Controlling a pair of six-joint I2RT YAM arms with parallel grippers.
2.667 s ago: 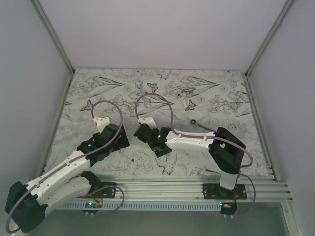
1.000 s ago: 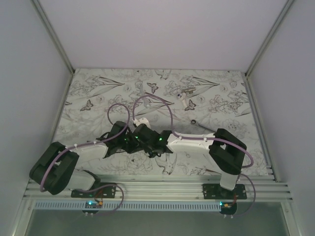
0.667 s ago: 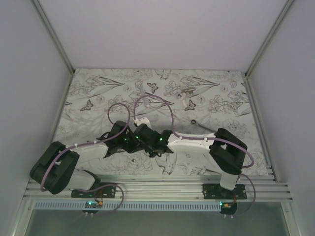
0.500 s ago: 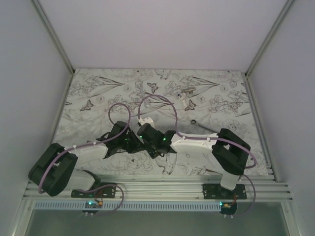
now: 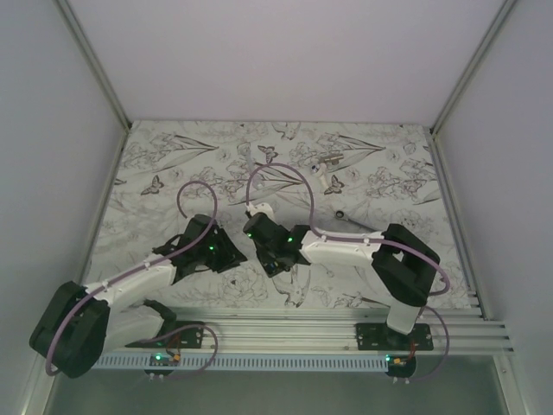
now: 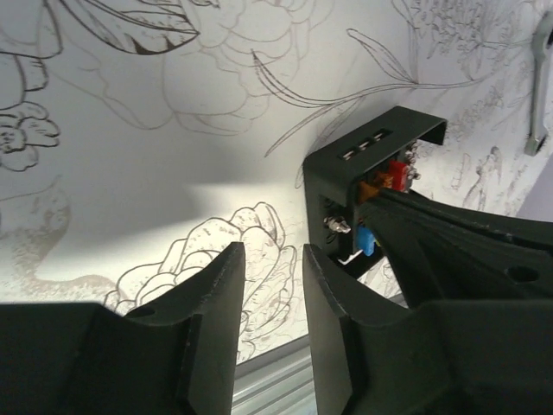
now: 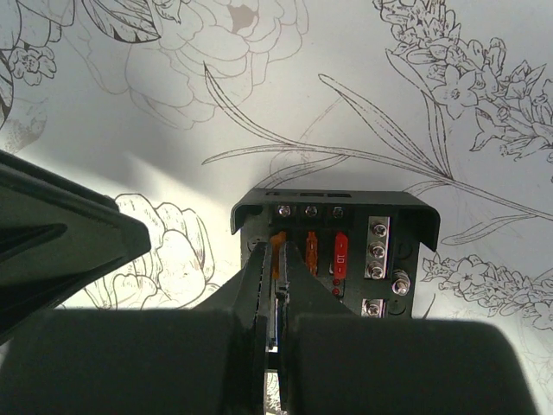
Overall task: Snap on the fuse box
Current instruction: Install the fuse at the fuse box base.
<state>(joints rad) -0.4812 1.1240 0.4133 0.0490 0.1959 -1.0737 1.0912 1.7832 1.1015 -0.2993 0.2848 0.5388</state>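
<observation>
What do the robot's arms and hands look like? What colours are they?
The left arm and right arm are white with chunky black joints. A purple cable loops along each, and tiny green lights glow near the wrists. The left hand and right hand each have two flat black fingers.

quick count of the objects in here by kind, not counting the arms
fuse box: 1
silver wrench: 1
small white parts: 2
total: 4
</observation>
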